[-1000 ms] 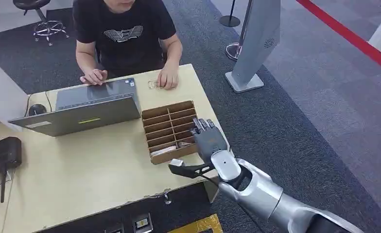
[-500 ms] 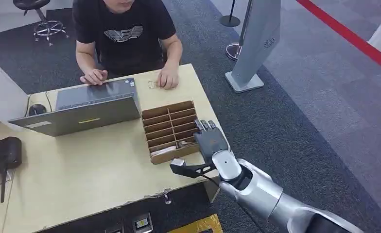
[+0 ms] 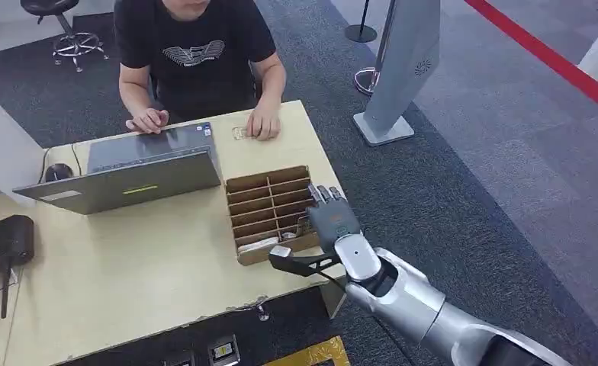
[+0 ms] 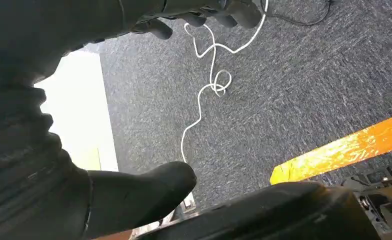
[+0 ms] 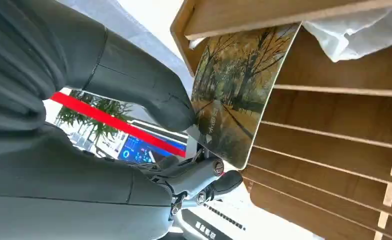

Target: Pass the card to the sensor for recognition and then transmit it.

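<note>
Card (image 5: 236,97) (thin, stiff, light, probably slick) stands in the wooden rack (image 3: 259,200) on the desk (image 3: 143,267), pinched near one edge by the right robot hand (image 3: 330,221). Left robot hand (image 4: 149,187) hangs idle, holding nothing.

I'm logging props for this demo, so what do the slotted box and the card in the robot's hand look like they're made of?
Slotted box: thin unfinished wood or plywood, judging by pale matte panels with faint grain. Card, pinched by the right hand: probably plastic or coated stock, stiff, flat, printed with an autumn tree scene.
</note>
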Robot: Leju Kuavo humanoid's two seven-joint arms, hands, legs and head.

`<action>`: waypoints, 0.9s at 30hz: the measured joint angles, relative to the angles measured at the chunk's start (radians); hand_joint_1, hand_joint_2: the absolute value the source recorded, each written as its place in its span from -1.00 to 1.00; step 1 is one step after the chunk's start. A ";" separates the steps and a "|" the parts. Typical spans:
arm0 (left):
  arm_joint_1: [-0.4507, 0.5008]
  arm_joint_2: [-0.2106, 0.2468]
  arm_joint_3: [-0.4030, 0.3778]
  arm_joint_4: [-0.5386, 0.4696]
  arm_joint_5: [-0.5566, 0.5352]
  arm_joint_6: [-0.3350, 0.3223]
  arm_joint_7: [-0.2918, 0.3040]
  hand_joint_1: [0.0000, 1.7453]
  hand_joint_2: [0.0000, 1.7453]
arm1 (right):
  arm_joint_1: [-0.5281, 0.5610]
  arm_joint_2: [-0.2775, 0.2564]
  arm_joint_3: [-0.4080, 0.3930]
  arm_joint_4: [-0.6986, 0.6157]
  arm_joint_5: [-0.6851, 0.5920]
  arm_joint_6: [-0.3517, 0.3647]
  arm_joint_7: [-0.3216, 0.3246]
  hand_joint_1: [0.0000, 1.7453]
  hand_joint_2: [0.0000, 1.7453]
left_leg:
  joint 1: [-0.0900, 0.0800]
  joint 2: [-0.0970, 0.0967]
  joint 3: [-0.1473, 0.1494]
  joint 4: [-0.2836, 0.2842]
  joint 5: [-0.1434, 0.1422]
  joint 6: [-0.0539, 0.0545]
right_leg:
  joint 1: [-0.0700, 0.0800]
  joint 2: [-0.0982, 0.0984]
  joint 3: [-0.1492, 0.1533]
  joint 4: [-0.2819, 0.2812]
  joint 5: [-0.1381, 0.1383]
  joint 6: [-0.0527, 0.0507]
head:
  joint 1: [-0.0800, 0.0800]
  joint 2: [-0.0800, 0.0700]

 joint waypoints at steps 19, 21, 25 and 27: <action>0.000 -0.002 0.000 0.000 0.010 0.010 -0.001 -1.00 1.00 | -0.001 0.000 0.000 0.014 0.050 -0.091 0.005 1.00 1.00 | 0.000 0.000 0.000 0.000 0.000 0.000 | 0.000 0.000 0.000 0.000 0.000 0.000 | 0.000 0.000; 0.001 -0.002 0.000 0.000 0.011 0.015 -0.001 -1.00 1.00 | -0.001 0.000 -0.001 0.014 0.080 -0.134 0.026 1.00 1.00 | 0.000 0.000 0.000 0.000 0.000 0.000 | 0.000 0.000 0.000 0.000 0.000 0.000 | 0.000 0.000; 0.001 -0.002 0.000 0.000 0.011 0.019 -0.001 -1.00 1.00 | -0.002 0.000 -0.005 0.014 0.109 -0.175 0.047 1.00 1.00 | 0.000 0.000 0.000 0.000 0.000 0.000 | 0.000 0.000 0.000 0.000 0.000 0.000 | 0.000 0.000; 0.001 -0.002 0.000 0.000 0.015 0.019 -0.001 -1.00 1.00 | -0.002 0.001 -0.010 0.013 0.144 -0.225 0.068 1.00 1.00 | 0.000 0.000 0.000 0.000 0.000 0.000 | 0.000 0.000 0.000 0.000 0.000 0.000 | 0.000 0.000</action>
